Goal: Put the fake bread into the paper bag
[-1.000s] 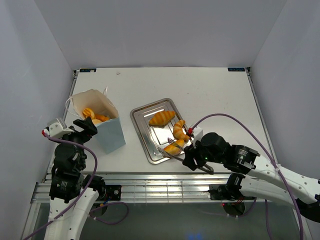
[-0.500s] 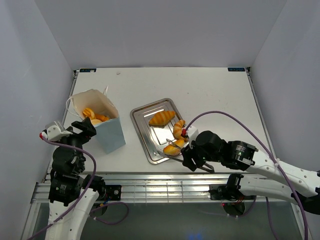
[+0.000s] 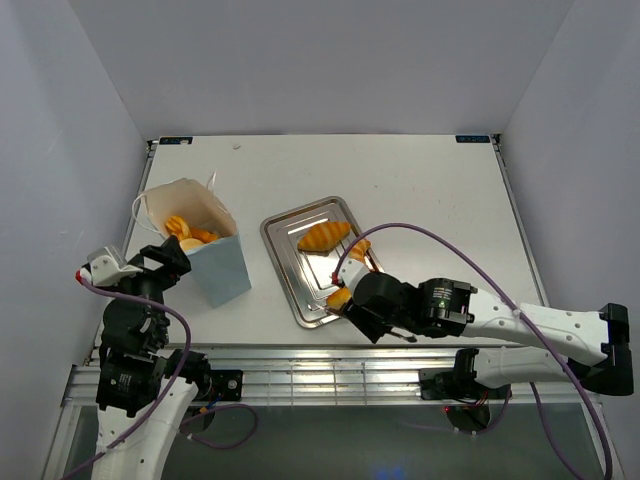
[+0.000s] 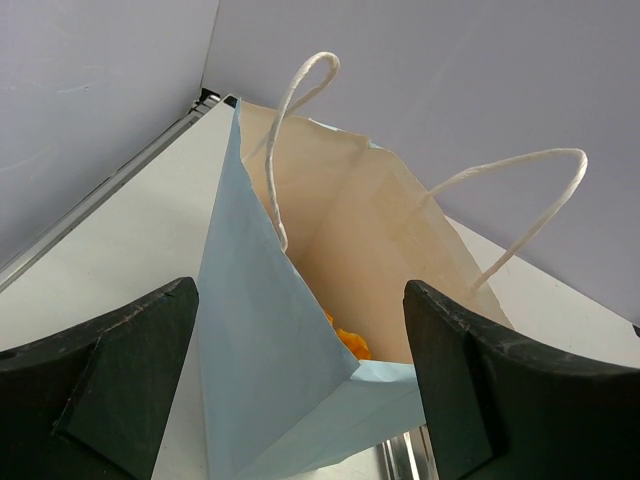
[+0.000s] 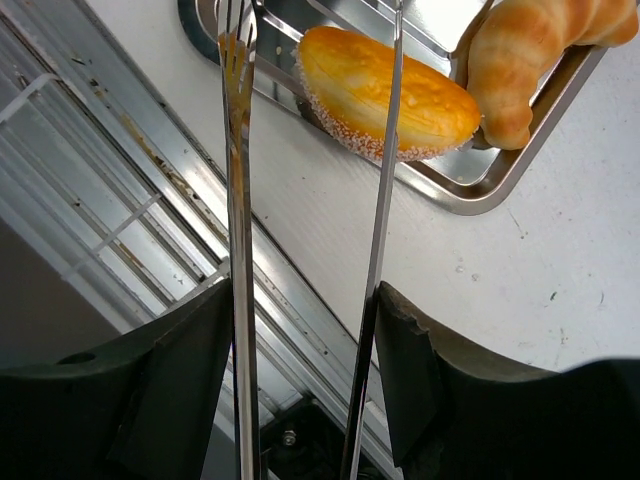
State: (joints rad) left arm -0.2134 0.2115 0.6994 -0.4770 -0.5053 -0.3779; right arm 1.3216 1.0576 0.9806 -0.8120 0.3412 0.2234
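The pale blue paper bag point(image 3: 215, 265) stands upright at the left with fake bread point(image 3: 190, 232) inside. In the left wrist view its open mouth point(image 4: 260, 330) and an orange piece point(image 4: 352, 343) show. My left gripper point(image 3: 160, 262) is open beside the bag's near corner, its jaws point(image 4: 300, 300) wide apart. My right gripper point(image 3: 365, 310) is shut on metal tongs point(image 5: 236, 200). The tongs' arms stand apart around a sugared bread point(image 5: 385, 90) at the tray's near corner. A long loaf point(image 3: 323, 235) and a croissant point(image 5: 530, 50) also lie on the tray.
The silver metal tray point(image 3: 285, 255) sits mid-table, just right of the bag. The table's near edge and its metal rail point(image 5: 120, 170) run right under the tongs. White string handles point(image 4: 300, 90) stick up from the bag. Grey walls close in three sides.
My right arm has turned, keeping the tongs around the bread at the tray's near corner. The left arm has barely shifted.
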